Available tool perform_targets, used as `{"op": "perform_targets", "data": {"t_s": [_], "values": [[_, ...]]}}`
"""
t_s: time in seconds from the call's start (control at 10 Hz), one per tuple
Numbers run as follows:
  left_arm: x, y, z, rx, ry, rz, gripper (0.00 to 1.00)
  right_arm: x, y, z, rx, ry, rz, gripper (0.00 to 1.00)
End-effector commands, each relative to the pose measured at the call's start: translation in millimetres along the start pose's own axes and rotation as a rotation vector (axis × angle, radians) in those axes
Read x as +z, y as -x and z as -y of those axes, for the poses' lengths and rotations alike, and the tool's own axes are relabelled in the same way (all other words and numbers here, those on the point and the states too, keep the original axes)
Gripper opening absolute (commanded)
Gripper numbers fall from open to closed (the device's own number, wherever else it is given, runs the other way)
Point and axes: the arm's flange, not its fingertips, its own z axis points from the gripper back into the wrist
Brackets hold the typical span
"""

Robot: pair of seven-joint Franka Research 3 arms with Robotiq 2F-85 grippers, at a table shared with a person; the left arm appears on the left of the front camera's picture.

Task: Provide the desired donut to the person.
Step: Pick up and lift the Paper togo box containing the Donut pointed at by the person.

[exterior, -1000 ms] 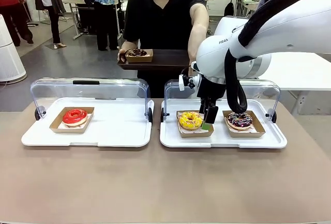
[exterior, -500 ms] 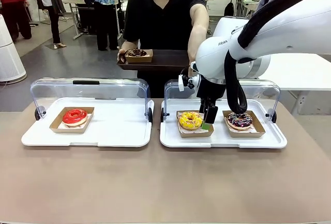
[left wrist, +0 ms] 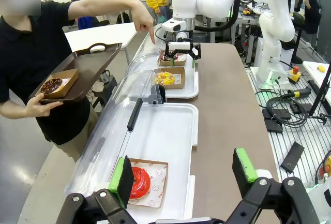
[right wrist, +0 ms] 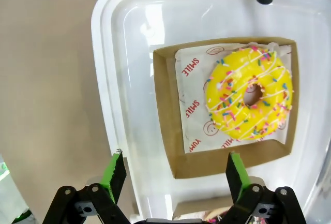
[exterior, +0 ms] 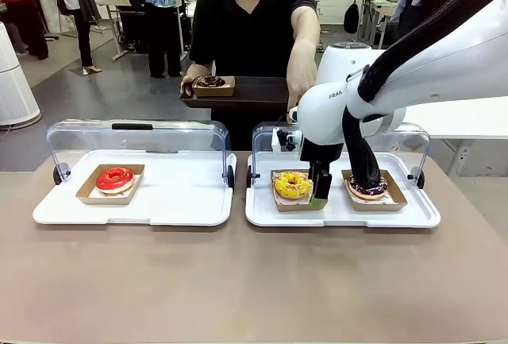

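A yellow sprinkled donut (exterior: 292,184) in a cardboard tray sits on the right white tray (exterior: 341,218), beside a chocolate donut (exterior: 381,187). My right gripper (exterior: 319,188) hangs open just to the right of the yellow donut. From its wrist, the yellow donut (right wrist: 250,100) lies ahead of the spread fingertips (right wrist: 115,171), over the cardboard tray's near edge. The person (exterior: 250,34) holds a brown tray (exterior: 254,94) carrying a chocolate donut (exterior: 210,82), and points a hand (exterior: 300,90) down at the right tray. My left gripper (left wrist: 182,175) is open off to the side of a red donut (left wrist: 138,181).
The red donut (exterior: 115,178) lies alone on the left white tray (exterior: 182,197). Both trays have clear lids (exterior: 135,141) standing open at the back. Bare brown tabletop (exterior: 254,280) spreads in front of the trays. Bystanders stand far behind.
My right gripper has come down a little beside the yellow donut, and the arm has shifted slightly left. The person's tray stays put, but the pointing hand has moved.
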Motion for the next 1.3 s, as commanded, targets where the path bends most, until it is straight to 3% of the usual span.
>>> {"op": "perform_targets", "data": {"t_s": [0.0,1.2], "values": [[2,-1,0,0.002,-0.008,-0.003,1.00,-10,1,11,0.012,-0.007,0.023,1.00],[2,-1,0,0.002,-0.008,-0.003,1.00,-45,11,37,-0.021,-0.083,-0.008,1.00]]}}
